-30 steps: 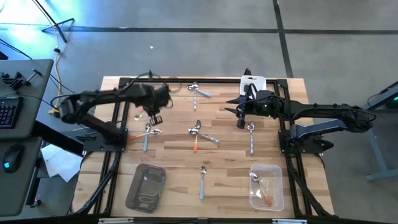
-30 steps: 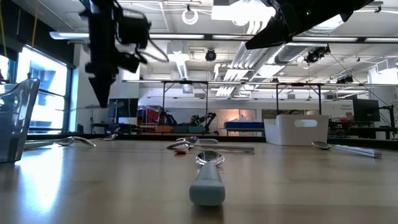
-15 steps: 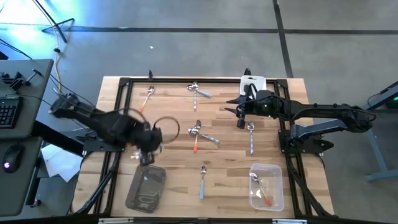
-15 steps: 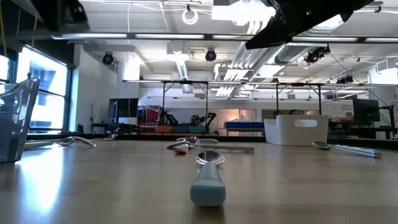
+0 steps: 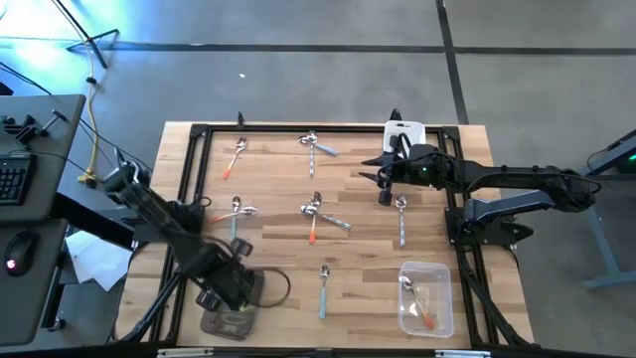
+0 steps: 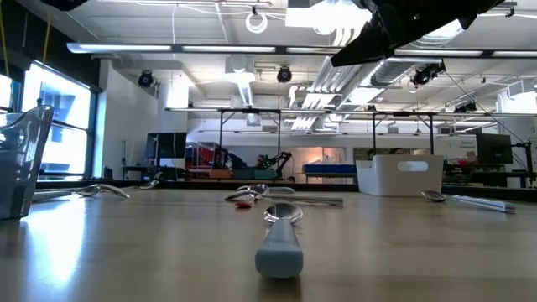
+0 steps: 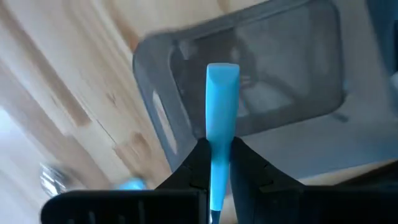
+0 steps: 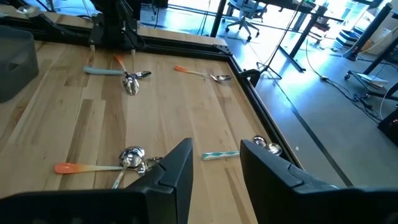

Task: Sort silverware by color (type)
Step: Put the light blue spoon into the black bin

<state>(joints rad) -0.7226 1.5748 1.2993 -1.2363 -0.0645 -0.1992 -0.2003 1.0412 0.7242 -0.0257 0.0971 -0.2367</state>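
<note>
A light blue spoon handle [image 7: 221,118] is pinched in the left hand [image 7: 216,163] directly above the grey tub [image 7: 292,74]; only the wrist view shows this grip. Overhead, the clear tub [image 5: 426,295] holds spoons. The right hand [image 8: 214,163] hovers open beside the white tub [image 5: 406,130].

Left gripper [image 7: 212,163]: light blue spoon handle [image 7: 221,118] pinched, bowl end hidden below the fingers.
Grey tub [image 7: 249,81]: blurred, far corner cut off at frame edge; contents unreadable.
Left gripper [image 5: 221,288], high view: over that tub, fingers too small to read.
Low view: nearest spoon [image 6: 279,239] reasonably sharp.
</note>
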